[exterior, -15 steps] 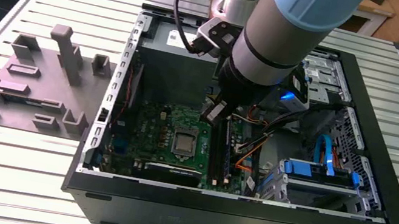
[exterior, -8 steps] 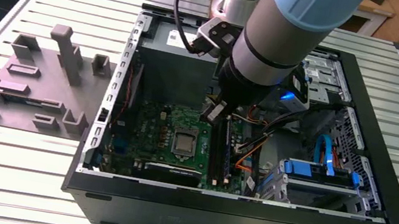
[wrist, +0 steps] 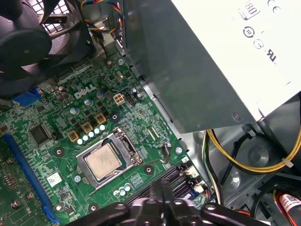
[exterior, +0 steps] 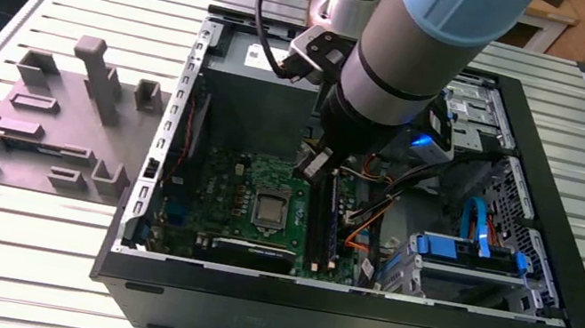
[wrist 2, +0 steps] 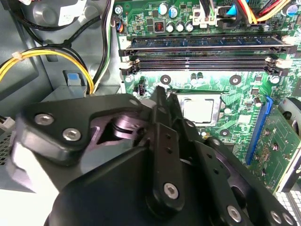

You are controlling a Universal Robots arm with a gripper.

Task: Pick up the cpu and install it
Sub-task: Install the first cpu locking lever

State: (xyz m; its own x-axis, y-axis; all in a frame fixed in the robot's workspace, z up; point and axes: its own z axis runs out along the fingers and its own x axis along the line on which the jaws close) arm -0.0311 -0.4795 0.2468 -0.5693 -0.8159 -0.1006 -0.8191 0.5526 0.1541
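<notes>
The cpu (exterior: 269, 207) lies flat in the socket in the middle of the green motherboard (exterior: 217, 182), inside the open computer case. Its silvery top also shows in the second wrist view as the cpu (wrist 2: 200, 109) and in the first wrist view as the cpu (wrist: 104, 161), framed by the socket's metal bracket. My gripper (exterior: 310, 164) hangs above the board, a little to the exterior view's right of the socket and apart from the chip. Its black fingers (wrist 2: 162, 96) are pressed together with nothing between them, and the gripper (wrist: 162, 187) tips point toward the board beside the socket.
A grey power supply box (wrist: 211, 61) with a white label stands close by the socket. Long black memory sticks (wrist 2: 202, 42) sit in their slots, with yellow cables (wrist 2: 47, 56) nearby. A black fan (wrist: 23, 42) is at the case wall. A grey fixture block (exterior: 59, 123) rests on the table outside the case.
</notes>
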